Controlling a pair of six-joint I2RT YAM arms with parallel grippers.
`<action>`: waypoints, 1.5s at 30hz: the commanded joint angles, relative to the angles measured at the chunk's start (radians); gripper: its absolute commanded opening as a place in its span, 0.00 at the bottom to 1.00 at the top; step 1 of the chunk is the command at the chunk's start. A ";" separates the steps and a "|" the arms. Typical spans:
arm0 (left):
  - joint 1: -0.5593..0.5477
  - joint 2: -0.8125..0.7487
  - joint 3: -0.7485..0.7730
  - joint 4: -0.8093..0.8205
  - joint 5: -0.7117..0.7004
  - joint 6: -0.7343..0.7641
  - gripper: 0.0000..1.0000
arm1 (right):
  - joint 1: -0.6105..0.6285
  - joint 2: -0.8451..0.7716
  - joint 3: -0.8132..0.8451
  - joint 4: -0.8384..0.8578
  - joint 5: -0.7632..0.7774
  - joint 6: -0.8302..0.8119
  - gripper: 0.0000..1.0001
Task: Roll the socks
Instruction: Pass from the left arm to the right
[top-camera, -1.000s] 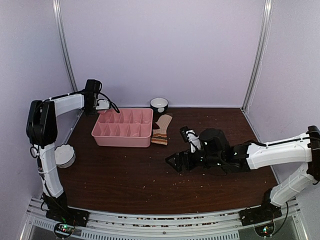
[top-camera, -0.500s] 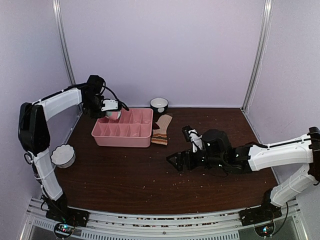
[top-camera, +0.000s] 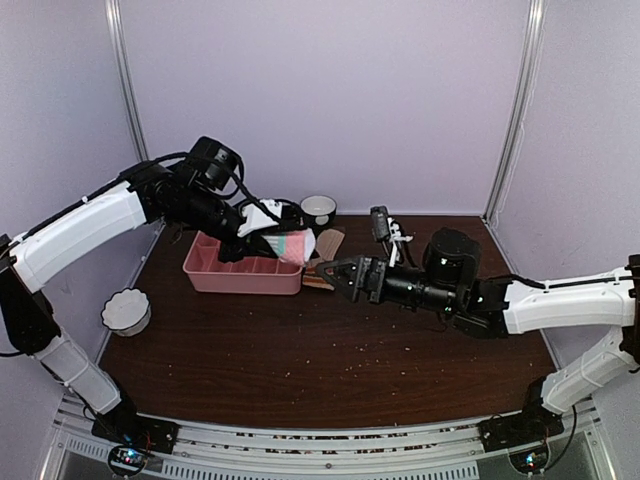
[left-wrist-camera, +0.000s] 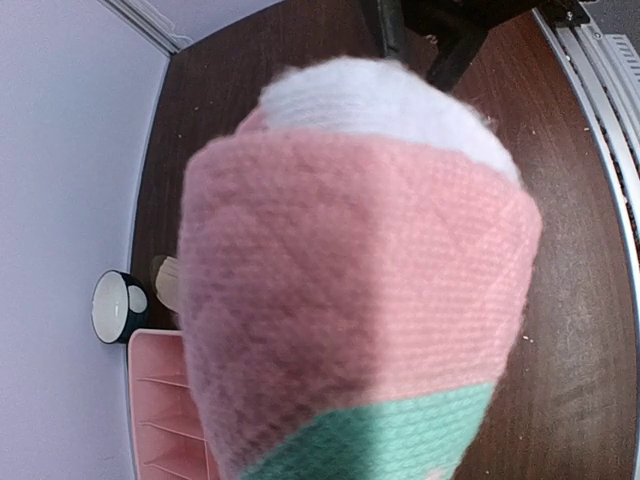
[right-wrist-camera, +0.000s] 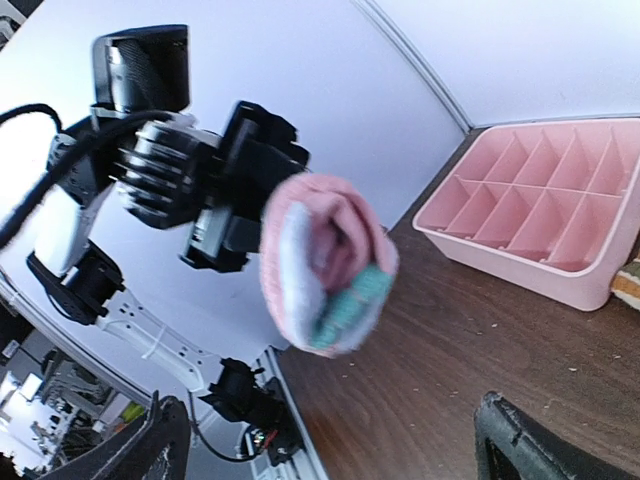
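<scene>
My left gripper (top-camera: 268, 233) is shut on the pink sock (top-camera: 292, 244), a rolled bundle with teal and white patches, and holds it in the air above the right end of the pink tray (top-camera: 240, 273). In the left wrist view the pink sock (left-wrist-camera: 350, 300) fills the frame and hides the fingers. My right gripper (top-camera: 336, 276) stands open just right of the bundle, pointing at it without touching. From the right wrist, the pink sock (right-wrist-camera: 325, 265) hangs ahead of the wide-open fingers (right-wrist-camera: 165, 440). The tan striped sock (top-camera: 328, 243) lies flat beside the tray, partly behind my right gripper.
A dark-rimmed bowl (top-camera: 318, 208) stands at the back wall behind the tray. A white bowl (top-camera: 127, 310) sits near the table's left edge. Crumbs dot the brown tabletop (top-camera: 330, 350). Metal posts (top-camera: 125, 90) rise at both back corners.
My left arm swung from the back left corner rightward over the tray, carrying the pink sock. My right gripper rose and moved back and left toward it, still open.
</scene>
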 joint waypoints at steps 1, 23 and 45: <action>-0.010 -0.005 -0.013 0.030 -0.045 -0.005 0.00 | 0.036 0.033 0.053 0.083 -0.063 0.109 0.99; -0.087 -0.010 0.010 -0.111 0.032 0.040 0.00 | 0.043 0.224 0.258 -0.051 0.006 0.069 0.59; 0.049 -0.033 0.085 -0.124 0.406 -0.320 0.98 | -0.019 0.085 -0.017 0.420 -0.183 0.054 0.00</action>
